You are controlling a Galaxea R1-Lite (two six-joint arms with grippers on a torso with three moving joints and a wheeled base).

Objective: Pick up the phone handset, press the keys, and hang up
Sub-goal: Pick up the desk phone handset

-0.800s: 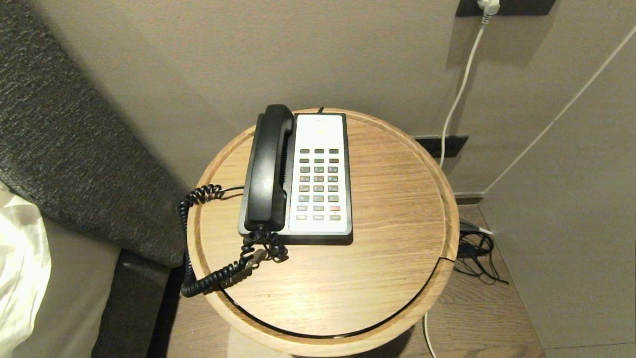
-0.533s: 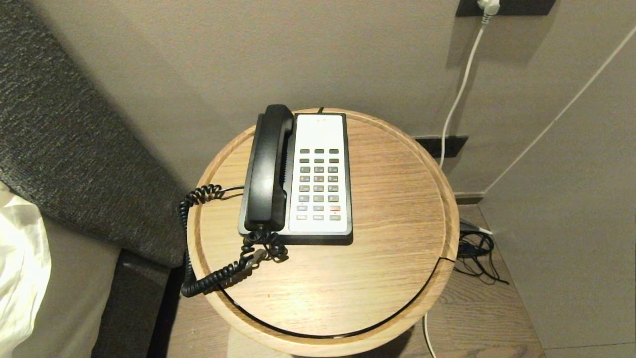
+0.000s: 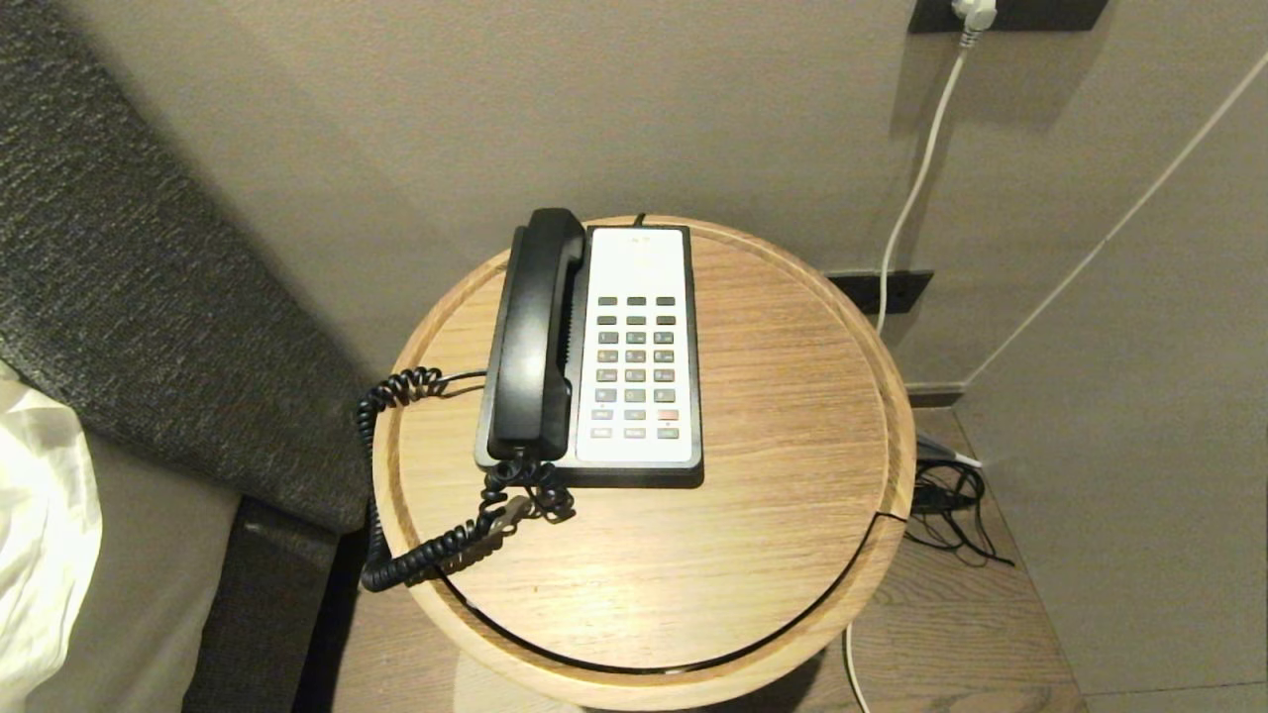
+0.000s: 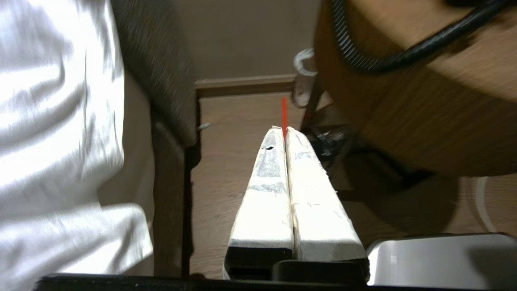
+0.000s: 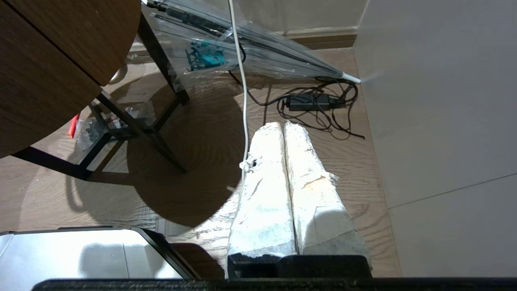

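The black phone handset point(image 3: 535, 332) lies in its cradle on the left side of the phone base, on the round wooden table point(image 3: 783, 475). Its black coiled cord point(image 3: 436, 540) runs off the table's front left edge and shows in the left wrist view point(image 4: 404, 56). The keys point(image 3: 636, 366) form a grid on the white faceplate to the right of the handset. Neither arm shows in the head view. My left gripper point(image 4: 284, 131) is shut and empty, low beside the table on its left. My right gripper point(image 5: 282, 125) is shut and empty, low over the floor to the table's right.
A dark upholstered headboard point(image 3: 149, 297) and white bedding point(image 3: 40, 535) stand left of the table. The wall is close behind. A white cable point(image 3: 916, 188) hangs from a wall socket, and a power adapter with tangled wires point(image 5: 315, 102) and a clear umbrella point(image 5: 242, 52) lie on the floor at the right.
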